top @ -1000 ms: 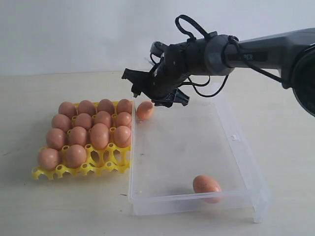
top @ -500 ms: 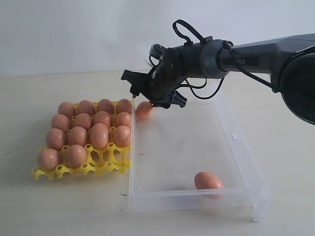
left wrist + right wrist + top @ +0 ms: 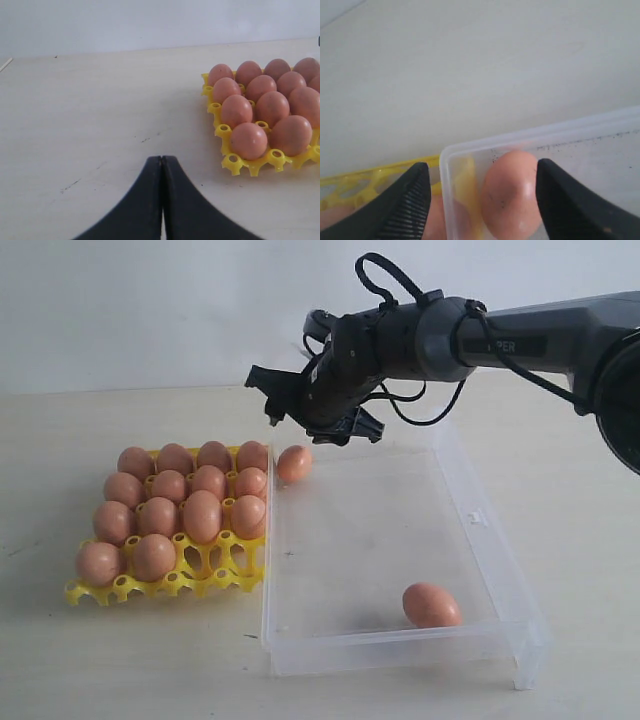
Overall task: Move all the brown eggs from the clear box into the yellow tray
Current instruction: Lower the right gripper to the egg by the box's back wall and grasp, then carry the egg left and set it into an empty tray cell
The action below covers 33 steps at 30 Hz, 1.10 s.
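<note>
My right claw [image 3: 316,426] hangs spread wide above the far-left corner of the box [image 3: 486,540] and holds nothing. Its jaws stand either side of the corner egg [image 3: 294,463], above it and apart from it. That egg lies close to the box's left and far walls, just beside the far-right corner of the tray [image 3: 216,576]. The second egg [image 3: 431,605] lies by the near wall, toward the right, well apart from the first. The box floor between them is open.

The tray stands just beside the box's left wall. Fourteen eggs [image 3: 202,516] fill its three far rows and the two left cups of the near row. The two near-right cups are open.

My left claw [image 3: 161,200] is closed, jaws together, with nothing between them, high over the table [image 3: 60,660].

The table is pale and matte, with faint dark marks. A plain white backdrop [image 3: 150,310] rises behind it.
</note>
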### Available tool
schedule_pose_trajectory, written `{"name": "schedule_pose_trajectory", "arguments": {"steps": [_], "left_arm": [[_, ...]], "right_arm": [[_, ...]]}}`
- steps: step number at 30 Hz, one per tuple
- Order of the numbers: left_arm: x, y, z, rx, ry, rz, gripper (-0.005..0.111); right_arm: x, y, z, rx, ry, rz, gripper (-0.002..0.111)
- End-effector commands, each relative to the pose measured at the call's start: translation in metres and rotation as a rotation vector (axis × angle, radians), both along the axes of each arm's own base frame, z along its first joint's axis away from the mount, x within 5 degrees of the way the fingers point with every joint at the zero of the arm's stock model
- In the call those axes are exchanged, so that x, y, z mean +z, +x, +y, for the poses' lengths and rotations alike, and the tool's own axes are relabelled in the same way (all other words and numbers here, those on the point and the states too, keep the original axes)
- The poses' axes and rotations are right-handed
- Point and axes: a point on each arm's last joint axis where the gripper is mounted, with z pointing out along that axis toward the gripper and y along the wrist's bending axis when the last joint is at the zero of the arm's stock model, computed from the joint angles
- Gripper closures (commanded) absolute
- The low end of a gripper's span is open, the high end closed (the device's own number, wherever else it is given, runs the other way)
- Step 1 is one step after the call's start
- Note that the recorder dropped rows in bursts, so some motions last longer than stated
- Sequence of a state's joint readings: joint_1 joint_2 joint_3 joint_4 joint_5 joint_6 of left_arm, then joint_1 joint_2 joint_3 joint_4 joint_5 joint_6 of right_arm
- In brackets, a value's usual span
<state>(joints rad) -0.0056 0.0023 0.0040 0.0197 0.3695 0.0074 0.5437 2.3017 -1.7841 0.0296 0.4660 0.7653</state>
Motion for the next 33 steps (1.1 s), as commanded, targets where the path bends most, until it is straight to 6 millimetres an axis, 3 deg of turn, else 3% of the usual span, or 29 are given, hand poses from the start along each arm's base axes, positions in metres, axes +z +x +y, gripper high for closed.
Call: {"name": "schedule_pose_trajectory", "arguments": {"steps": [1, 9, 17, 19, 24, 29, 33], "left_arm": [[0.002, 0.000, 0.000, -0.005, -0.004, -0.015, 0.107], [0.002, 0.000, 0.000, -0.005, -0.004, -0.015, 0.107], [0.002, 0.000, 0.000, -0.005, -0.004, -0.015, 0.107], [0.002, 0.000, 0.000, -0.005, -0.004, -0.015, 0.107], [0.002, 0.000, 0.000, -0.005, -0.004, -0.015, 0.107], [0.002, 0.000, 0.000, -0.005, -0.004, -0.015, 0.107], [0.002, 0.000, 0.000, -0.005, -0.004, -0.015, 0.107]], "right_arm": [[0.005, 0.001, -0.005, -0.001, -0.019, 0.005, 0.049], [-0.006, 0.004, -0.010, -0.012, -0.031, 0.029, 0.049], [-0.033, 0.004, -0.007, -0.011, -0.043, 0.057, 0.050], [-0.035, 0.005, -0.006, -0.007, -0.043, 0.050, 0.059], [-0.035, 0.004, -0.007, 0.066, -0.101, 0.030, 0.108], [-0.026, 0.000, -0.014, 0.125, -0.206, 0.038, 0.108], [0.004, -0.005, -0.021, 0.199, -0.265, -0.102, 0.108]]}}
